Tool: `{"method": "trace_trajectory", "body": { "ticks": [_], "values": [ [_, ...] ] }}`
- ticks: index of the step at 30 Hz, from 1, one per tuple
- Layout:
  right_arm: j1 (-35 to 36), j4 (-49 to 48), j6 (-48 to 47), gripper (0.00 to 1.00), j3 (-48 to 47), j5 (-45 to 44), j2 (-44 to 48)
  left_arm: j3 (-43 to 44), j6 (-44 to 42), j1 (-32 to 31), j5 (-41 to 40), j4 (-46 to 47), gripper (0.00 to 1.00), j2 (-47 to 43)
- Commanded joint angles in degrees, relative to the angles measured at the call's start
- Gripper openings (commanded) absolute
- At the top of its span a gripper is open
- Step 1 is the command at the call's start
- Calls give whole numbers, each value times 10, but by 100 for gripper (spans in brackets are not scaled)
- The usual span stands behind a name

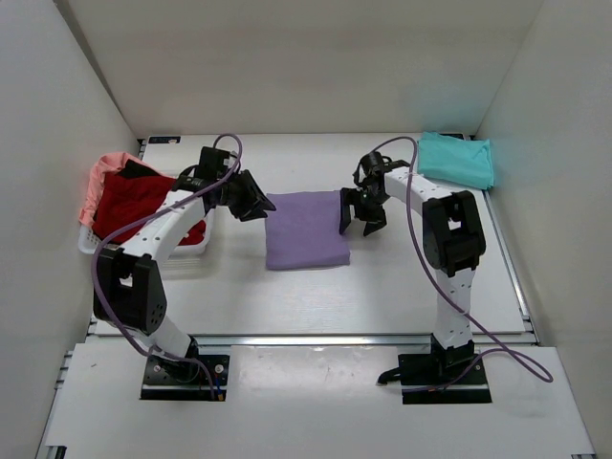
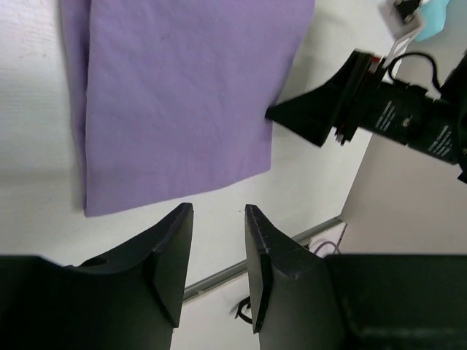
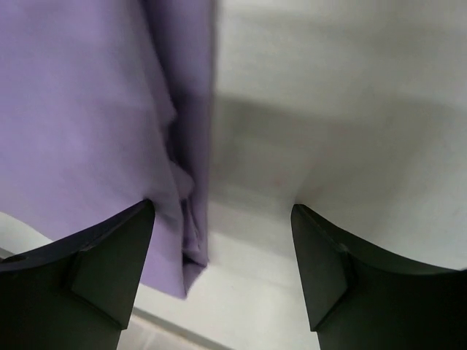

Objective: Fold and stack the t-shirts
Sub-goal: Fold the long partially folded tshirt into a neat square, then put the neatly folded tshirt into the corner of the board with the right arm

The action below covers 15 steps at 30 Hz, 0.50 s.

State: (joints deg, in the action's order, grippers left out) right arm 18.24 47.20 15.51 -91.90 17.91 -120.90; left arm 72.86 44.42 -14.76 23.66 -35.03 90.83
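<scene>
Hanging left gripper and lowered right gripper, both spread and empty, beside the folded purple shirt, probably lining up another fold.

Folded purple t-shirt, fingers apart, empty

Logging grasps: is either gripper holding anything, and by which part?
Nothing: left gripper and right gripper are both open and empty; the purple shirt lies free.
</scene>
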Motion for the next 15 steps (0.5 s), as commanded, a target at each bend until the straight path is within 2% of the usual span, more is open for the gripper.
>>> {"method": "trace_trajectory", "body": {
  "ticks": [1,6,12,14,15],
  "values": [
    [14,-84,18,74,-20,3,8,-17,6,-7,22,2,46,-22],
    [40,-151,72,74,-10,20,-19,-35,8,-24,27,1,45,-45],
    [61,-49,101,69,-90,-37,-98,-45,-3,-26,27,-5,45,-63],
    [65,-30,116,47,-90,-52,-107,-49,-1,-26,29,-5,46,-67],
    [65,-19,120,17,-90,-60,-108,-56,-2,-26,30,-1,46,-71]
  ]
}}
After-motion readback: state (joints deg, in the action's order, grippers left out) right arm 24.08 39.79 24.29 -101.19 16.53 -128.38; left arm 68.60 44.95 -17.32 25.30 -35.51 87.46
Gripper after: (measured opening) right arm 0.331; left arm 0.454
